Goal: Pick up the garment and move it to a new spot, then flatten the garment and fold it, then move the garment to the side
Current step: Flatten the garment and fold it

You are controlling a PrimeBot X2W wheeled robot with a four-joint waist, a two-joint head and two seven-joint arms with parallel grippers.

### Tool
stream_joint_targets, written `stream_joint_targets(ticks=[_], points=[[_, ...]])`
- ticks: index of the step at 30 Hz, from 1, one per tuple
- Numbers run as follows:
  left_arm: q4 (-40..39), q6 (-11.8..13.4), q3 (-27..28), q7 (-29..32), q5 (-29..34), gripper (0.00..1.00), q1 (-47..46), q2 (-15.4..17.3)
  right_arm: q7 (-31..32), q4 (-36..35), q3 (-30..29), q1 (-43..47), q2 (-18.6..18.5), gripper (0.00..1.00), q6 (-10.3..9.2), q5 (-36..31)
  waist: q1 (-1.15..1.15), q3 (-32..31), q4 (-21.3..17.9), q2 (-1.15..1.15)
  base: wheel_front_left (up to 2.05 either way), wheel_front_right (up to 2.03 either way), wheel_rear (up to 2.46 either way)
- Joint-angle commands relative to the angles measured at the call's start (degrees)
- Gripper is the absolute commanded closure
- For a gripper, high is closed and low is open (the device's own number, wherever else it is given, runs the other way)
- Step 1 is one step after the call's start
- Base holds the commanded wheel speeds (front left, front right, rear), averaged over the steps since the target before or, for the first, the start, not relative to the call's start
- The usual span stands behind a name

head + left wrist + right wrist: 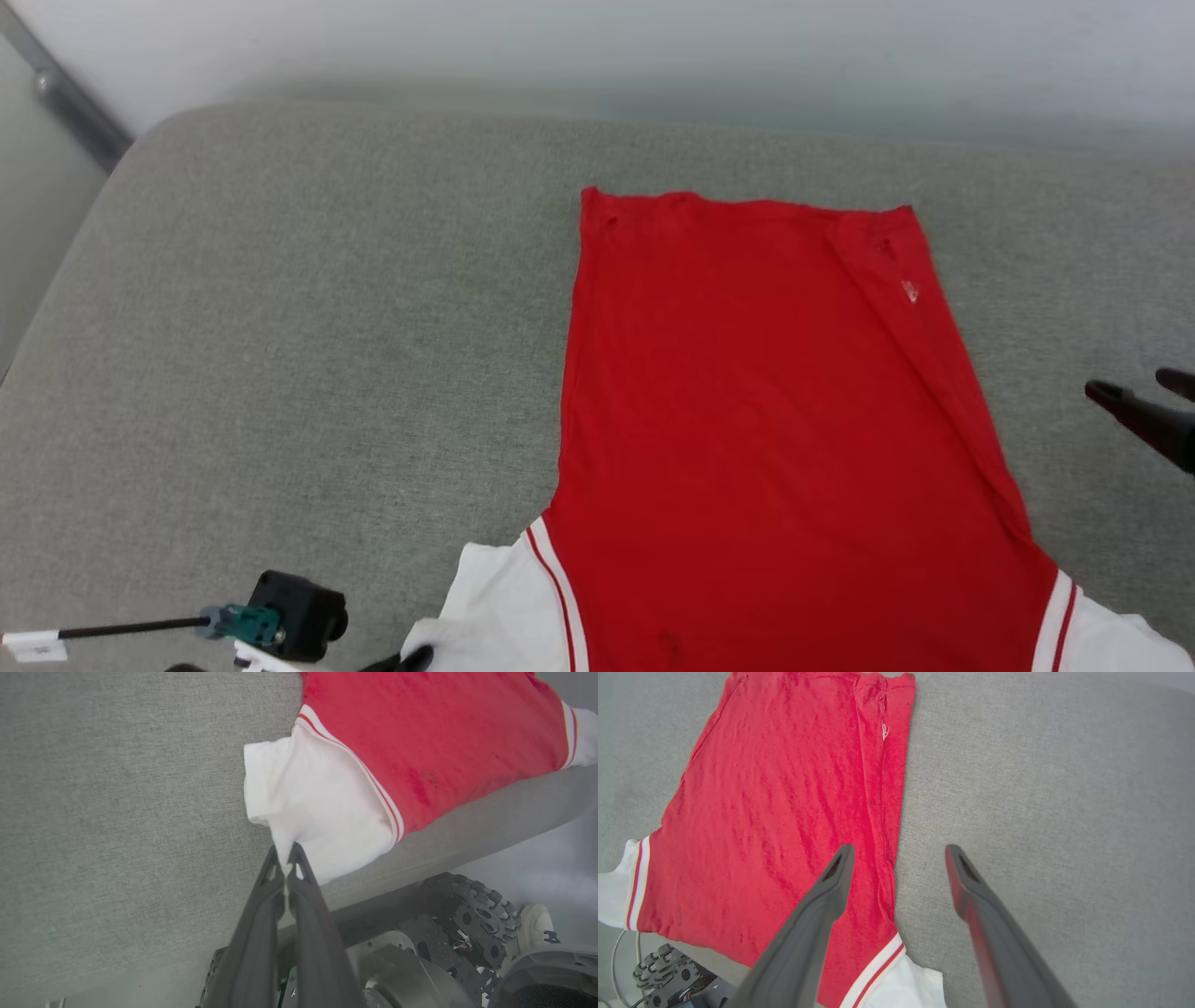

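The garment (pixel 766 420) lies spread on the grey cushion, plain red side up, hem at the far end and its white sleeves toward me. In the left wrist view my left gripper (pixel 284 851) is shut on the edge of the left white sleeve (pixel 317 807). In the head view that gripper (pixel 415 656) shows at the bottom edge by the same sleeve. My right gripper (pixel 1128 383) hovers open at the right edge, apart from the cloth. In the right wrist view its fingers (pixel 901 851) straddle the garment's right side edge (pixel 889 826) with nothing between them.
The grey upholstered cushion (pixel 280 327) stretches wide to the left and right of the garment. A pale wall (pixel 597 47) runs behind it. Below the cushion's front edge are my wheeled base (pixel 467 905) and a person's white shoe (pixel 537 921).
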Motion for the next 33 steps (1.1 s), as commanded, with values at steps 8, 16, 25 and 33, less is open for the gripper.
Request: stream_joint_targets(ticks=[8, 16, 25, 33], points=[[-3.66, -2.06, -2.61, 1.72, 4.51, 1.00, -7.14, -2.26, 8.41, 12.07, 5.64, -21.95, 0.67, 0.00, -0.03, -6.35, 0.00, 11.39, 9.05, 0.00, 0.00, 0.00, 0.00], [-4.74, -3.46, -5.09, 2.34, 7.26, 1.00, -11.80, -5.74, 11.91, 24.06, 6.10, -36.36, 1.85, 0.00, -0.04, -14.19, 0.00, 16.68, 14.62, 0.00, 0.00, 0.00, 0.00], [-3.75, -4.91, -7.12, 2.06, 8.53, 1.00, -14.54, -8.82, 11.73, 32.57, 6.10, -40.98, 1.01, 0.00, -0.04, -19.38, 0.00, 19.56, 17.75, 0.00, 0.00, 0.00, 0.00], [-2.86, -5.03, -6.67, 1.41, 8.49, 1.00, -15.92, -9.54, 11.48, 35.97, 7.36, -37.26, 1.31, 0.00, -0.04, -19.45, 0.00, 21.34, 18.11, 0.00, 0.00, 0.00, 0.00]])
